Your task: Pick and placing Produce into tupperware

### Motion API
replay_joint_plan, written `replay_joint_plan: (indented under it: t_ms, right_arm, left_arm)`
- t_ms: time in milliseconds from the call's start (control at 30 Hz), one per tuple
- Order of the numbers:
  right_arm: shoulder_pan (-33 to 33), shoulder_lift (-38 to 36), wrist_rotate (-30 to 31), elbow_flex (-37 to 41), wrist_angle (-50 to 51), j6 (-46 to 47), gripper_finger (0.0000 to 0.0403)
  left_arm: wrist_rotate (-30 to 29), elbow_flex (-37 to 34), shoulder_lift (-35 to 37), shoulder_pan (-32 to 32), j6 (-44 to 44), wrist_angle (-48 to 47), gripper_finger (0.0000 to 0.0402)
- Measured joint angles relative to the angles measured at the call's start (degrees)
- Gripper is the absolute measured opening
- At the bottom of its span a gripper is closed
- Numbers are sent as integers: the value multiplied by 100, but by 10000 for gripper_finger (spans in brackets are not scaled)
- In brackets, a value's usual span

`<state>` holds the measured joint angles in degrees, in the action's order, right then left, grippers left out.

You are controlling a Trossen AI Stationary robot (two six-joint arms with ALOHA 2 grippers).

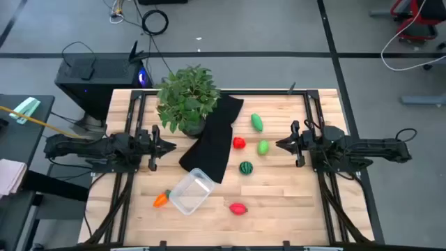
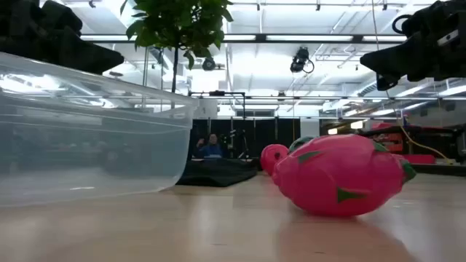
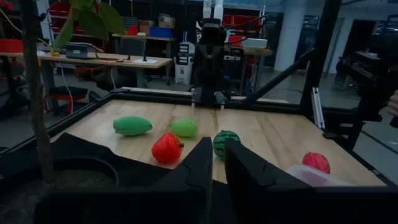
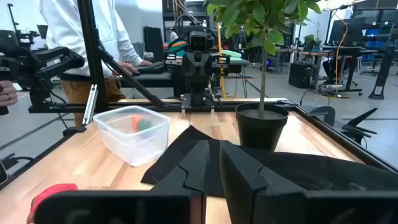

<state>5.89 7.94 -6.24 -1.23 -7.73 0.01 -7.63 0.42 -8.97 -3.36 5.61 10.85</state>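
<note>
potted plant (image 1: 185, 102) and black cloth (image 1: 213, 137) mid-table

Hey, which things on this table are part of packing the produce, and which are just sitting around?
For the job:
tupperware
carrot
long green vegetable
light green fruit
striped melon
two red fruits

Just lying about:
potted plant
black cloth

high: straight down over worktop (image 1: 279, 195) | low: worktop level, close to tub (image 2: 87, 131) | wrists: facing each other across worktop, sharing tub
</note>
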Motion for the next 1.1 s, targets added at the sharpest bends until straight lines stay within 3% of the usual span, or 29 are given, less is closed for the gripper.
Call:
replay_joint_plan:
  t_ms: [800, 967, 1100]
  right_arm:
    - [0, 0, 2, 0, 0, 133, 48]
    - [0, -2, 2, 0, 0, 136, 47]
    - [0, 0, 2, 0, 0, 138, 46]
  left_arm:
    - [1, -1, -2, 0, 28, 90, 50]
    - [344, 11, -1, -13, 154, 893, 74]
    - [382, 280, -7, -98, 238, 849, 131]
